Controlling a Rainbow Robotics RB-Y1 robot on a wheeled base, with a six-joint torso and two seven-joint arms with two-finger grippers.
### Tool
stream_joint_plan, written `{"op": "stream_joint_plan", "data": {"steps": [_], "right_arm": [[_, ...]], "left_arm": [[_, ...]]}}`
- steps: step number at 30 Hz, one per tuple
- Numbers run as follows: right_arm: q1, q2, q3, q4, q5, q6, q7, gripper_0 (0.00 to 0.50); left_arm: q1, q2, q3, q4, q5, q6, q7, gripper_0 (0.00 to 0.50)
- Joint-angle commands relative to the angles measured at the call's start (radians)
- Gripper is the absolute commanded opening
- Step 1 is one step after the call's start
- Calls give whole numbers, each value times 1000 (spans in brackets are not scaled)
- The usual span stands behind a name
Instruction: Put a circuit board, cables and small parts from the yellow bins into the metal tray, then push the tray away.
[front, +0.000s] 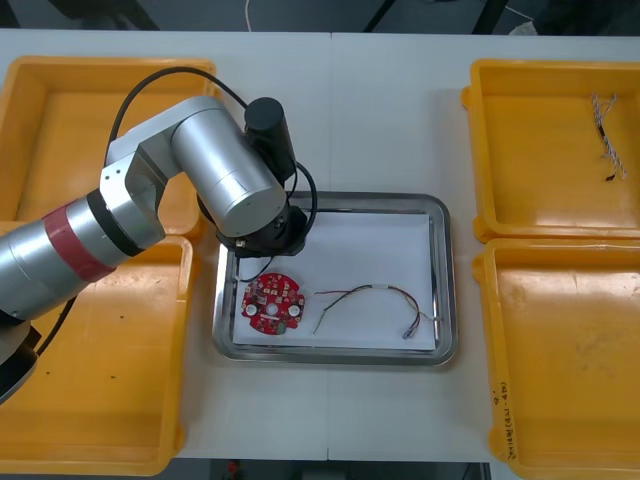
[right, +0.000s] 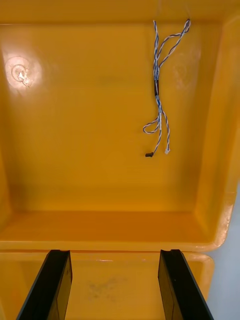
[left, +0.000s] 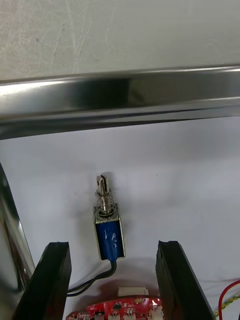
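My left arm (front: 215, 175) reaches over the metal tray (front: 445, 280), near its far left corner. My left gripper (left: 112, 245) stands open just above the tray's white inside. A small metal part (left: 107, 230) with a blue body and a black lead lies loose between the fingers, touching neither. The round red circuit board (front: 272, 305) lies flat in the tray, with a red and yellow cable (front: 370, 300) beside it. My right gripper (right: 114, 252) is open and holds nothing, over a yellow bin (right: 90, 125) with a twisted blue and white cable (right: 159, 95) lying in it.
The tray's shiny far rim (left: 120, 100) runs just beyond the metal part. Yellow bins flank the tray: two on the left (front: 100, 380) and two on the right (front: 570, 360). The far right bin (front: 545, 150) holds the blue and white cable (front: 608, 140).
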Motion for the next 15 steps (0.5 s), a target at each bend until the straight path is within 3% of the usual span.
{"op": "stream_joint_plan", "data": {"steps": [1,15], "right_arm": [[-74,-25,14,27,27,-29,-21,500],[-80,-25,34,140,56,-186,39,500]], "left_arm": [[-24,1,52,-89,14,79,93,500],[-24,50,274,-186,51,274,98,500]]}}
